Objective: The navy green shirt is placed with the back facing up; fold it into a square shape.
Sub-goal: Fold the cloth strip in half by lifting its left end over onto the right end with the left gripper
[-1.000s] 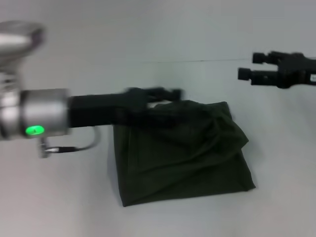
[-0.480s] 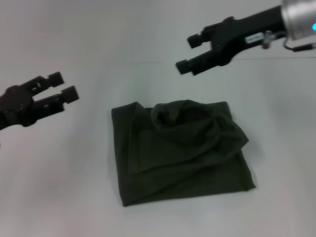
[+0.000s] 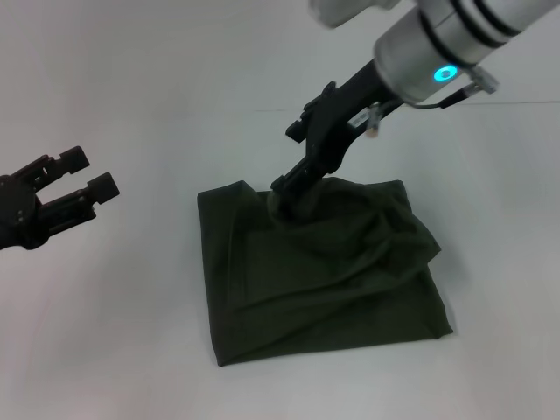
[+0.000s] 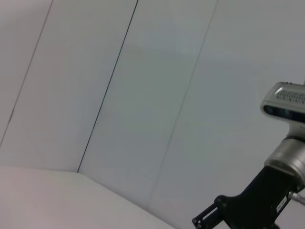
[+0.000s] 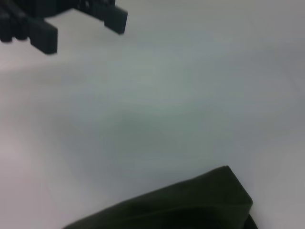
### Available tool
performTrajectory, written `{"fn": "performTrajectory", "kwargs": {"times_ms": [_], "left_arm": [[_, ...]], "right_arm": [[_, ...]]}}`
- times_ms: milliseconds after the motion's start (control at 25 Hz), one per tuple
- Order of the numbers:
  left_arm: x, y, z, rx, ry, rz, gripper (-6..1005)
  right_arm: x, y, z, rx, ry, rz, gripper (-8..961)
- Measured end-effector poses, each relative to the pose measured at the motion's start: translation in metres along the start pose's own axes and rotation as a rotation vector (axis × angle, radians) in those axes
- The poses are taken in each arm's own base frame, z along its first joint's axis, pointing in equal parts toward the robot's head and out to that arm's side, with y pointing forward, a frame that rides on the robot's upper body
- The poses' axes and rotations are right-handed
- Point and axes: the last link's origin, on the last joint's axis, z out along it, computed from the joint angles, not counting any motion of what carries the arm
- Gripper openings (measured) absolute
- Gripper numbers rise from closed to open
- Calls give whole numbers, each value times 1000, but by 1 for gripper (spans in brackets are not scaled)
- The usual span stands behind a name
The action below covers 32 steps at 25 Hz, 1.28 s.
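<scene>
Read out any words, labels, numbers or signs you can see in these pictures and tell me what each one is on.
No text can be read in any view.
The navy green shirt shows only plain cloth, no lettering.
The right gripper, well above the shirt's far edge, has a small pale tag on its arm, too small to read.
The left gripper, open off to the side, shows no marking.

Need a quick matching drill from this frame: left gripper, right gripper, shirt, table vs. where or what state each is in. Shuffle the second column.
Column 1:
1. left gripper
2. right gripper
3. navy green shirt
4. table

Column 2:
A. folded into a rough square, rumpled on top
B. pale bare surface under everything
C. well above the shirt's far edge
D. open, off to the left, clear of the cloth

Pairs: 1-D, 2-C, 3-A, 4-B
</scene>
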Motion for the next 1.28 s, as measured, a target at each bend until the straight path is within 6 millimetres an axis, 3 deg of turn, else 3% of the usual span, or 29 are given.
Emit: {"fn": "performTrajectory", "kwargs": {"times_ms": [200, 480, 1040, 1280], "left_arm": [[-4, 0, 0, 8, 10, 6, 892], [-4, -3, -4, 18, -9, 12, 889], [-12, -3, -8, 27, -56, 54, 887], [-10, -4, -2, 19, -56, 61, 888]], "right_arm": [[-8, 6, 23, 29, 95, -65, 901], [-9, 11, 37, 18, 133, -87, 890], [-4, 14, 62, 44, 191, -52, 857], [12, 2, 59, 106, 202, 26, 842]]}}
